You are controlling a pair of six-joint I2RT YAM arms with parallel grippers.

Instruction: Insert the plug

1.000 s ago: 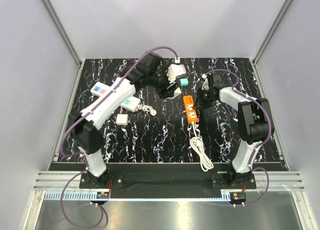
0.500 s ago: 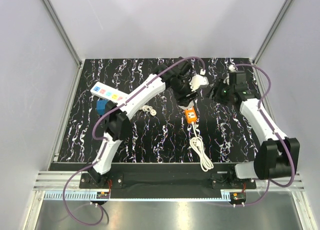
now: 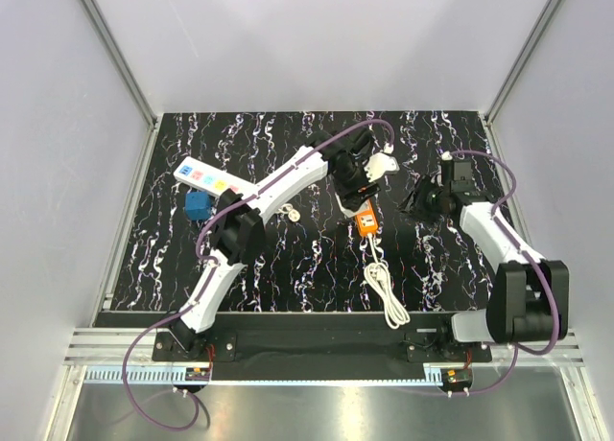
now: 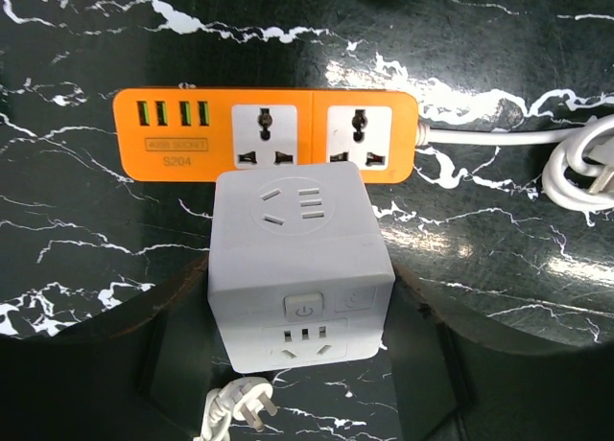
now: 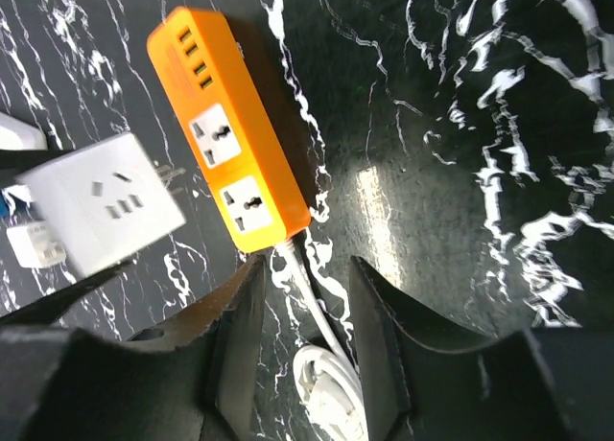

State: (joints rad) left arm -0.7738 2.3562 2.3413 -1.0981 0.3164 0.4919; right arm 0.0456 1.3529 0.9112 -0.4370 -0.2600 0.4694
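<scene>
Button strip: at the far left of the top view we see a white strip with coloured buttons [image 3: 203, 179] lying aslant on the black marbled table [image 3: 288, 268].
Blue block: just below that strip sits a small blue block [image 3: 197, 207], close beside the left arm [image 3: 278, 184].
Left arm: we see it reach from the lower left up and across to the upper middle of the top view.
Left gripper: the left gripper [image 4: 299, 286] is clamped on the plug, with one dark finger on each side of it in the left wrist view.
Plug: the plug [image 4: 299, 235] is a white cube with socket holes on its faces and a small power button. It fills the middle of the left wrist view, where its top edge overlaps the lower edge of the orange strip. At the left of the right wrist view we see its metal prongs bare, pointing at the strip's long side and not in a socket.
Power strip: the orange power strip [image 4: 269, 134] shows four green ports at its left end and two white sockets, both uncovered.
Cord: a white cord [image 3: 385, 290] runs from the strip's end down to a bundled coil at the lower centre of the top view.
Right gripper: the right gripper [image 5: 307, 268] has its fingers apart and grips nothing. We see it to the right of the orange strip in the top view, and in its own view the cord runs beneath the gap.
</scene>
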